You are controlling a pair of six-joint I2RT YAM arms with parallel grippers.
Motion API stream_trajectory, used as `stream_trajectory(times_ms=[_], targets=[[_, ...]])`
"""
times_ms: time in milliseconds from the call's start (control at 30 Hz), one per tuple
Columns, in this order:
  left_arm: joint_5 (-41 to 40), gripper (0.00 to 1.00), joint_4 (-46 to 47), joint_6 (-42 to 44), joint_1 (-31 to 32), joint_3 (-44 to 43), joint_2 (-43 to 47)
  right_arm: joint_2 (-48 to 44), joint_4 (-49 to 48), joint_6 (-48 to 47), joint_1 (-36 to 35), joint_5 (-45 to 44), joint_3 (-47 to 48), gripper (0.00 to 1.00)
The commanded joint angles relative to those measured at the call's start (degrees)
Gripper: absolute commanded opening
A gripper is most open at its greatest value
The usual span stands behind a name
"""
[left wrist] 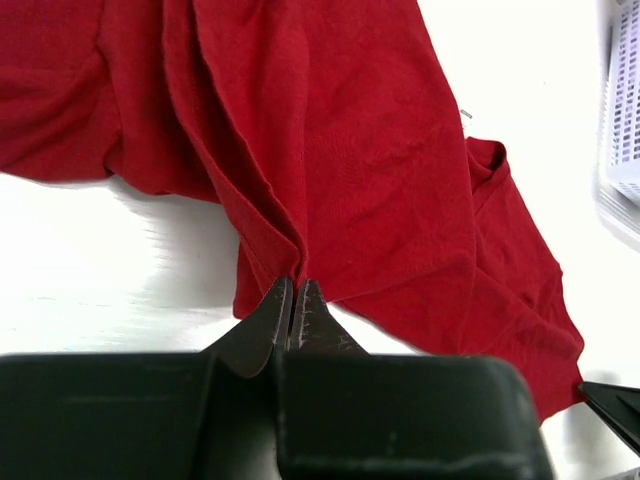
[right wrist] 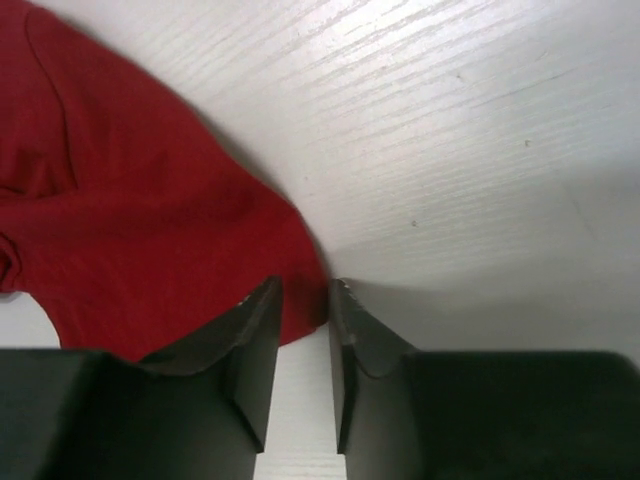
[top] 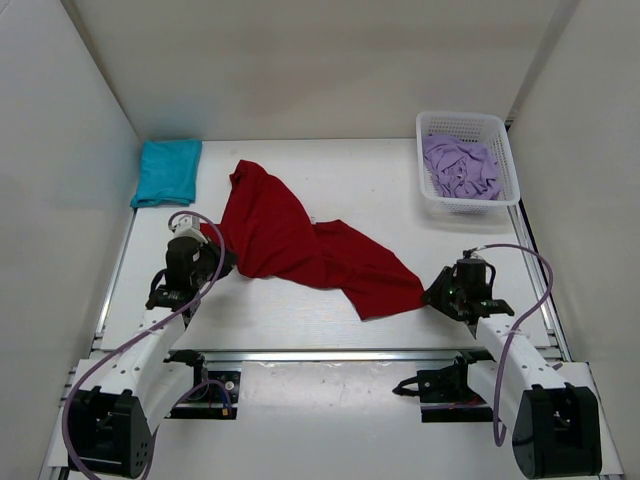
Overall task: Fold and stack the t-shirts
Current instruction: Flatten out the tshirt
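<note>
The dark red t-shirt (top: 300,245) lies crumpled and stretched diagonally across the middle of the table. My left gripper (top: 222,262) is at its left edge, shut on a pinched fold of the red cloth (left wrist: 380,150) right at the gripper's tips (left wrist: 296,283). My right gripper (top: 430,297) is at the shirt's near right corner. Its jaws (right wrist: 305,290) stand apart, and the rounded corner of the red cloth (right wrist: 120,220) reaches just between the tips, unpinched. The teal t-shirt (top: 167,172) lies folded at the back left. The lilac t-shirt (top: 460,168) sits bunched in the basket.
A white mesh basket (top: 505,150) stands at the back right, and its wall (left wrist: 625,120) shows at the right edge of the left wrist view. White walls enclose the table on three sides. A metal rail with both arm bases runs along the near edge.
</note>
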State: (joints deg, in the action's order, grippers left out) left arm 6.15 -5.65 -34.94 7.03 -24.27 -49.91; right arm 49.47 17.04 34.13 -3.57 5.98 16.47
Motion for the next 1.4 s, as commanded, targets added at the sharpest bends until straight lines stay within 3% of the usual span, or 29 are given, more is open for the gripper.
stream_trajectory(times_ms=[0,167,300,467,633,833,1000,1133,1233,1367], targets=[[-0.8,0.00,0.0,0.1,-0.3,-1.2,1.7,1.1,-2.0,-0.7,2.3,3.6,-2.6,0.22],[-3.2,0.00,-2.9,-0.7,0.6,-2.2,2.1,1.2,-1.5,-0.8,1.7,2.7,-1.9,0.14],[-11.2,0.00,-9.9,-3.2,1.8,-4.8,3.8,1.2,-1.4,-0.8,2.0,3.3,-1.9,0.09],[-6.2,0.00,-4.4,-2.2,2.1,-2.6,4.4,2.1,-2.2,-1.1,2.4,4.4,-1.6,0.01],[-8.3,0.00,-5.5,-2.4,2.6,-1.8,4.6,1.2,-1.9,-1.4,2.2,5.0,-0.8,0.00],[-13.1,0.00,-3.8,1.1,8.4,-1.8,9.5,-3.9,1.6,-0.4,-2.1,1.7,5.1,0.00],[-4.2,0.00,-7.2,2.8,1.5,-11.1,5.4,-7.8,7.6,-1.8,-5.9,-2.8,18.0,0.00],[2.0,0.00,-12.7,6.7,-1.0,-26.7,-1.1,-10.6,13.1,-4.8,-10.1,-11.9,29.4,0.00],[15.9,0.00,-19.8,8.2,-5.9,-38.9,-9.8,-9.6,21.9,-7.8,-15.0,-18.2,45.6,0.00],[21.5,0.00,-22.4,6.0,-9.2,-48.7,-11.1,-6.2,27.2,-10.8,-20.0,-26.5,62.0,0.00]])
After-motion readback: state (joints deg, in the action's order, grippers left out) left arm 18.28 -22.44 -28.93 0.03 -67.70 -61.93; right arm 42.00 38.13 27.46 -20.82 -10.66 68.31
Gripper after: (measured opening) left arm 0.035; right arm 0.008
